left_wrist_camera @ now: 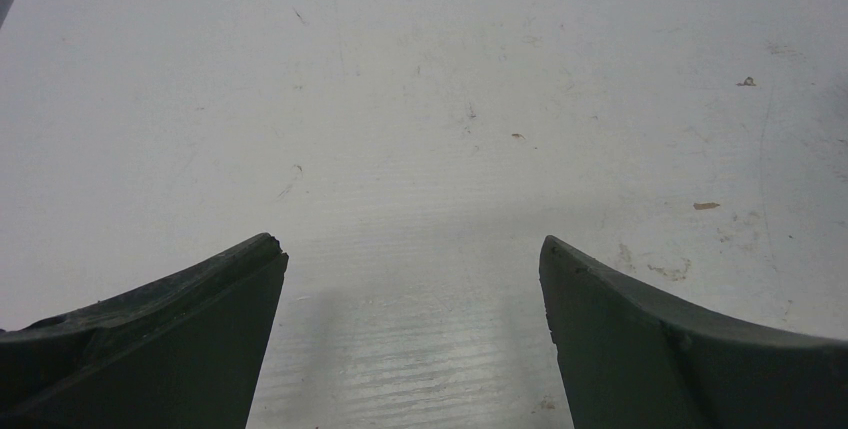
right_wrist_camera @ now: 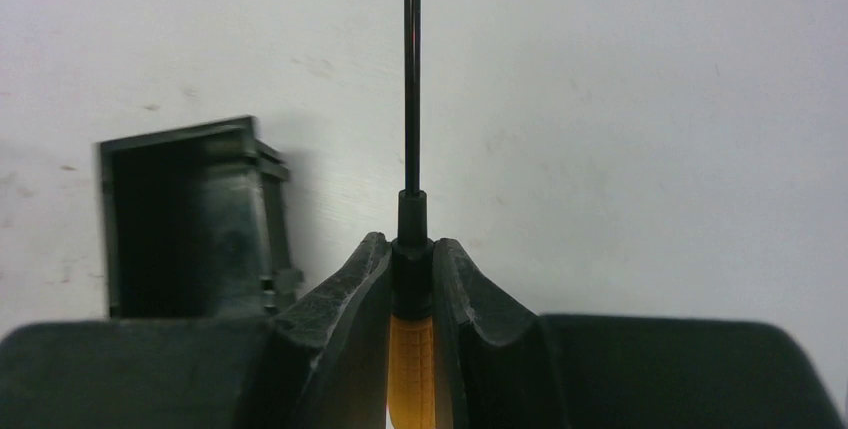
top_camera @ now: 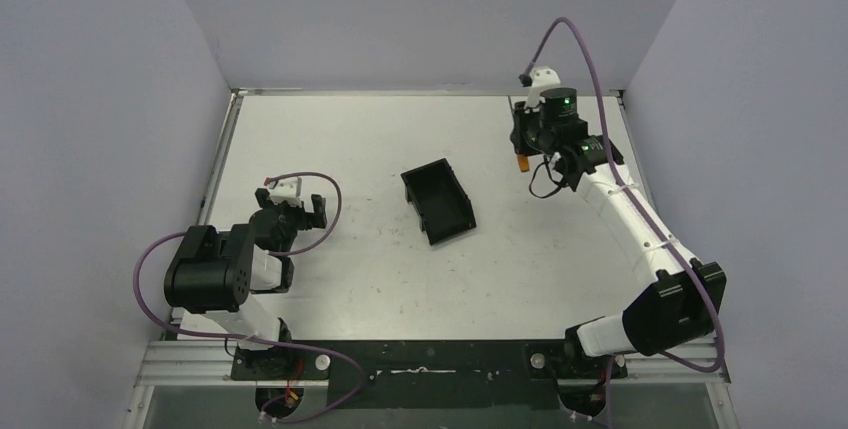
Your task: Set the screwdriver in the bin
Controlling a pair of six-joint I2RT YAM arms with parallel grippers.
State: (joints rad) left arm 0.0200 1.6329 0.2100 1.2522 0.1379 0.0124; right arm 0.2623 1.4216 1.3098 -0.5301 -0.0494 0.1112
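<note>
One screwdriver (right_wrist_camera: 411, 99) and one bin (top_camera: 438, 200) are in view, on one white table (top_camera: 380, 279). Two arms, the left arm (top_camera: 215, 269) and the right arm (top_camera: 625, 214), carry two grippers: the left gripper (left_wrist_camera: 413, 249) and the right gripper (right_wrist_camera: 411, 249) — two fingers each.

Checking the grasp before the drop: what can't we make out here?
- Right wrist view: screwdriver handle mostly buried in the right tool, its end cut by the bottom edge.
- Top view: only an orange speck of it shows; the tool covers the rest.
- Right wrist view: bin inside too dark; near end behind the tool.
- Left wrist view: open left tool over table, nothing else.
</note>
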